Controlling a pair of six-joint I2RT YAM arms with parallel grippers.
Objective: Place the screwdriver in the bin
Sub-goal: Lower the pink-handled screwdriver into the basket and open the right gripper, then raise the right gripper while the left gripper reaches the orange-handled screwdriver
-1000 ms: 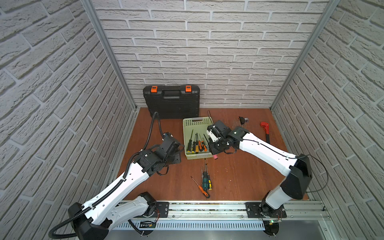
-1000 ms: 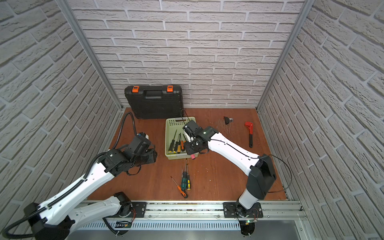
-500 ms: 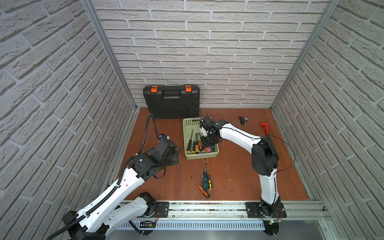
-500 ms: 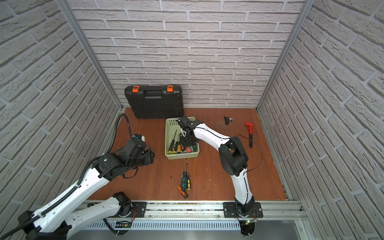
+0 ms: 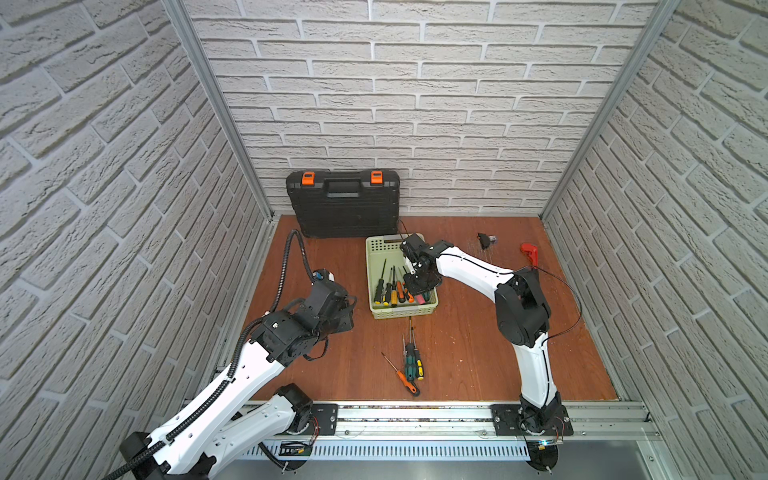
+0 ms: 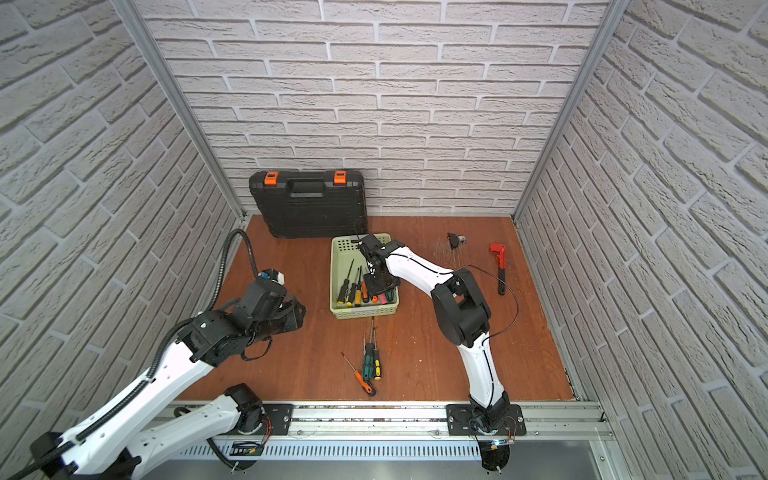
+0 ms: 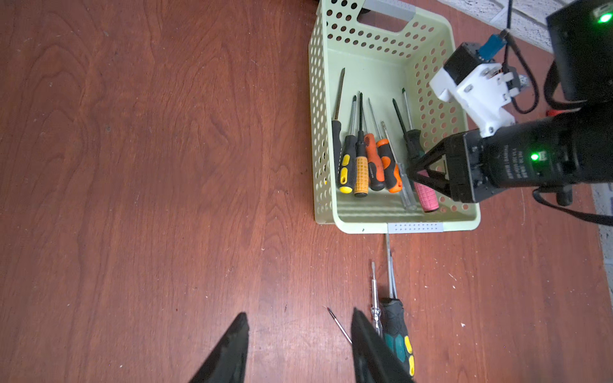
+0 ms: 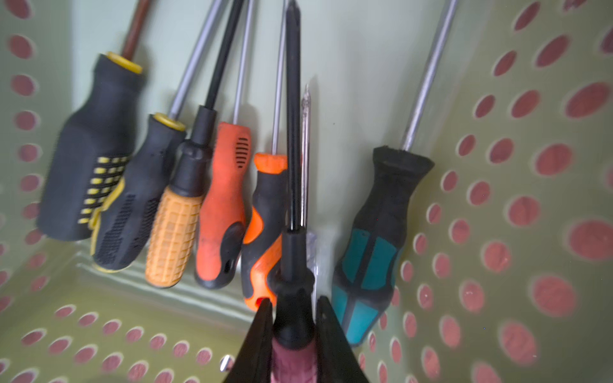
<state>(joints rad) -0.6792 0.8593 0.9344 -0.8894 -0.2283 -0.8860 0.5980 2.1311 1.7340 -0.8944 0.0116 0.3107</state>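
- Centre-back in a top view: bin point(image 5: 371, 266), long axis 12-to-6.
- Deep in its 5 o'clock corner: right gripper point(image 8: 292, 303), fingers clamped on the pink handle.
- Off at 8 o'clock of bin, fingers apart, holding nothing: left gripper point(image 7: 300, 313).
- Inside bin, between right fingers: screwdriver point(image 8: 293, 132), shaft toward 12, handle toward 6, parallel to other drivers point(image 8: 225, 205); resting on the bottom or not, cannot tell. Probably only release left.
- At 6 o'clock of bin, outside: loose screwdrivers point(image 5: 411, 365).

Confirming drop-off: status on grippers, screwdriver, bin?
Right gripper shut on pink-handled screwdriver, down inside bin. Left gripper open, empty. Other screwdrivers crowd alongside; not yet released.
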